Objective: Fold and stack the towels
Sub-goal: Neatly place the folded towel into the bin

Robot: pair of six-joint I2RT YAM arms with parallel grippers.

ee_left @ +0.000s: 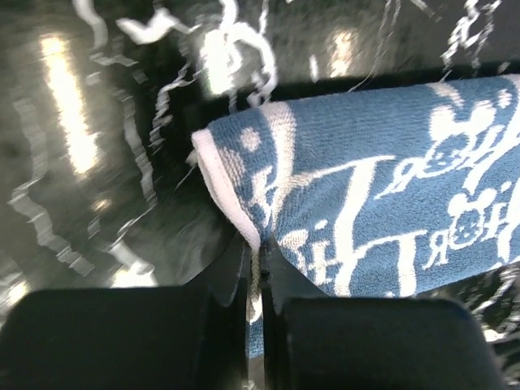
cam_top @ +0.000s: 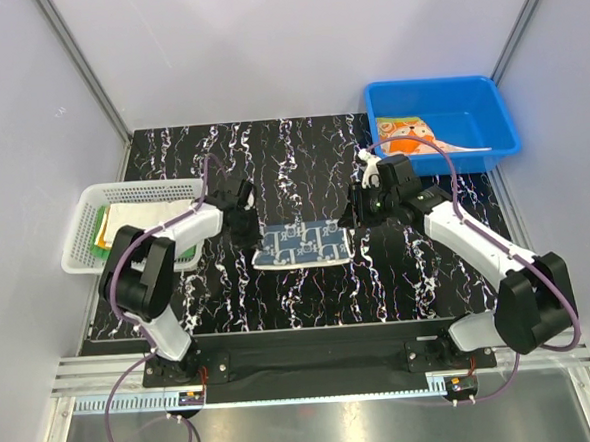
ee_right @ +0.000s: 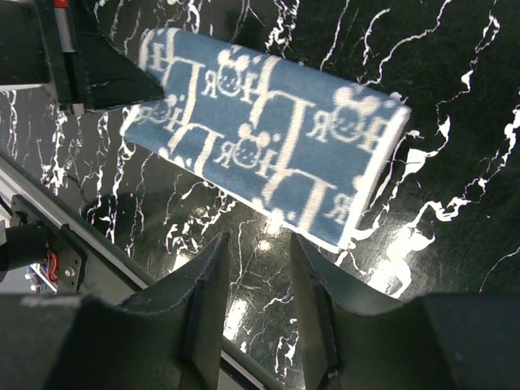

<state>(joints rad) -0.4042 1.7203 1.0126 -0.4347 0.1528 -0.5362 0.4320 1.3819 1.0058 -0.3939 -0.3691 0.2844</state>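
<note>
While fast in left tool, navy towel, long axis left-right; right tool agape.

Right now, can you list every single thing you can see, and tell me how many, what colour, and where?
table: one, black with white streaks, under everything
basket: one, white, left side of the table
bin: one, blue, far right corner
patterned towel: one, dark blue and white, folded, middle of the table
fox towel: one, white and orange, inside the bin
stacked towels: a few, white on top with yellow and green edges, inside the basket
left tool: one, black, shut on the patterned towel's left edge
right tool: one, black, open, by the patterned towel's right end, not holding anything
</note>
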